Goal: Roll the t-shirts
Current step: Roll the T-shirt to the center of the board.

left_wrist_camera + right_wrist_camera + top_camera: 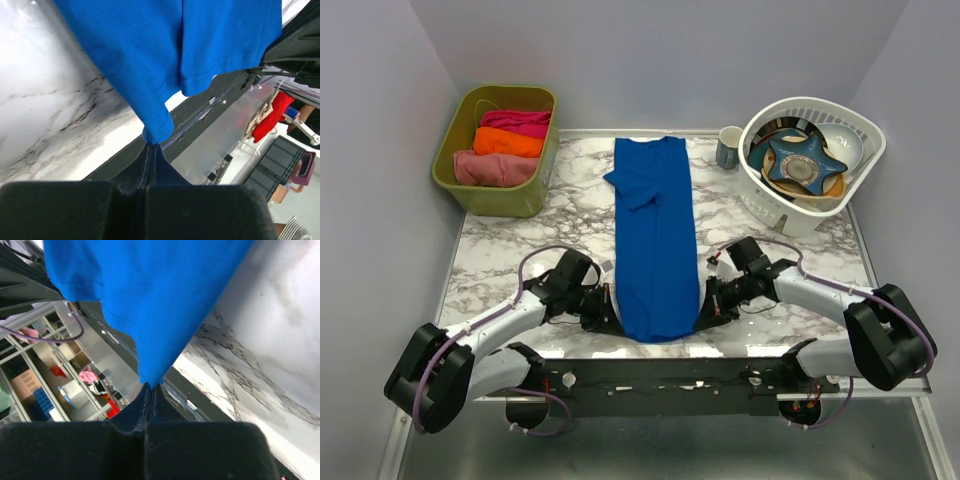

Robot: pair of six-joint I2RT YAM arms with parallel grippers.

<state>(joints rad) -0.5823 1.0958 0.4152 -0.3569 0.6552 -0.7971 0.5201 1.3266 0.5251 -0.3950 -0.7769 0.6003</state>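
Note:
A royal-blue t-shirt (pixel 655 235), folded into a long narrow strip, lies down the middle of the marble table (pixel 500 260), sleeves folded in at the far end. My left gripper (pixel 612 308) is shut on its near left corner, seen pinched in the left wrist view (pixel 151 144) with the cloth (pixel 160 50) above. My right gripper (pixel 701 305) is shut on the near right corner, pinched in the right wrist view (pixel 151 385) under the cloth (pixel 150 290). Pink, orange and magenta rolled shirts (pixel 505 145) lie in the green bin.
An olive-green bin (pixel 460 180) stands at the far left. A white basket (pixel 770 205) of dishes stands at the far right, a grey-blue mug (pixel 729 147) beside it. The table's near edge lies just under both grippers.

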